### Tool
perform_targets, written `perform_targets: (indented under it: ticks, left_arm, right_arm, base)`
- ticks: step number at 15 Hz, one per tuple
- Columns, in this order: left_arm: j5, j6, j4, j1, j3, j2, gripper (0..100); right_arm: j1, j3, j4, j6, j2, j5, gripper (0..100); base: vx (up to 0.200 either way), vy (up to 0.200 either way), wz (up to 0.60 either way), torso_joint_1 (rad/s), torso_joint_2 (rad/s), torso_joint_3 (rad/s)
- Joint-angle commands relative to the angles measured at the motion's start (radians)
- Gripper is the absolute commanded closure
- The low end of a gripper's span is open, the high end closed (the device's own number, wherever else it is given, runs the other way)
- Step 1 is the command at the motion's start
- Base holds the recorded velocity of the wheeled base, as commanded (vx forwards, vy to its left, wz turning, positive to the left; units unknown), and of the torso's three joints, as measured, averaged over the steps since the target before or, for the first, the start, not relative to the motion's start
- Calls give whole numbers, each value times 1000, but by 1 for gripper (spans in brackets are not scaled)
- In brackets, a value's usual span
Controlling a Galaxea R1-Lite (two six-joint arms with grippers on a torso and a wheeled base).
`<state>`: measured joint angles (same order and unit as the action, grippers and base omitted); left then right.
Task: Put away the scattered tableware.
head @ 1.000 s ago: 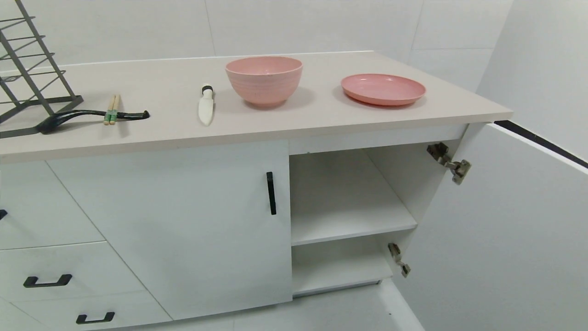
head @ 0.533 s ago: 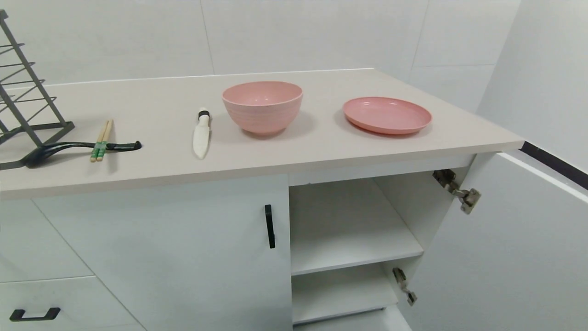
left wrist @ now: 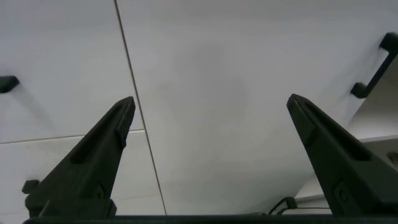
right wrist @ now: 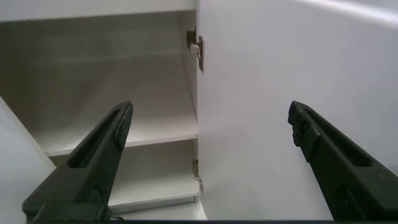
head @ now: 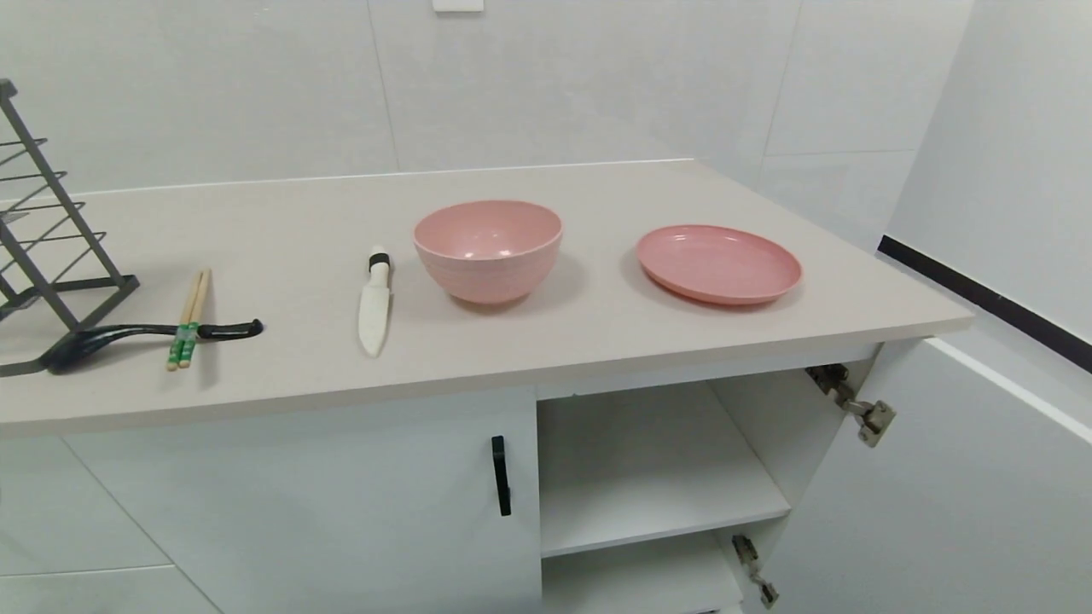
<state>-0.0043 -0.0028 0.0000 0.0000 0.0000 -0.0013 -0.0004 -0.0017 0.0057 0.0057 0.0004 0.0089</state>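
Both grippers low with fingers spread wide: left gripper [left wrist: 210, 102] faces the shut left door [head: 341, 503], right gripper [right wrist: 210, 107] faces the shelves [head: 648, 486] behind the open right door [head: 938, 477]. On the counter [head: 597, 341] above, left to right: chopsticks [head: 188, 317] across a black spoon [head: 145, 334], white knife [head: 375, 303], upright pink bowl [head: 488, 249], pink plate [head: 718, 263]. Wire rack [head: 51, 247] far left.

Head view: high, facing forward and down over the counter [head: 597, 341] toward the wall. Left wrist view: low, past the left gripper [left wrist: 209, 99], close to the shut door [left wrist: 249, 93]. Right wrist view: past the right gripper [right wrist: 211, 106], into the open cabinet [right wrist: 93, 74], whose shelf [head: 648, 477] and hinges [head: 862, 414] the head view shares.
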Motion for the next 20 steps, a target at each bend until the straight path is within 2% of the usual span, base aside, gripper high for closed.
perform_targets:
  ticks: [1, 7, 20]
  left_arm:
    - [0, 0, 0, 0, 0, 1, 0]
    - [0, 0, 0, 0, 0, 1, 0]
    - [0, 0, 0, 0, 0, 1, 0]
  right_arm:
    - [-1, 0, 0, 0, 1, 0, 0]
    - [0, 0, 0, 0, 1, 0, 0]
    - [-1, 0, 0, 0, 1, 0, 0]
  base:
    - [0, 0, 0, 232, -471, -217]
    - [0, 0, 0, 173, -476, -216]
    - [0, 0, 0, 310, -515, -243]
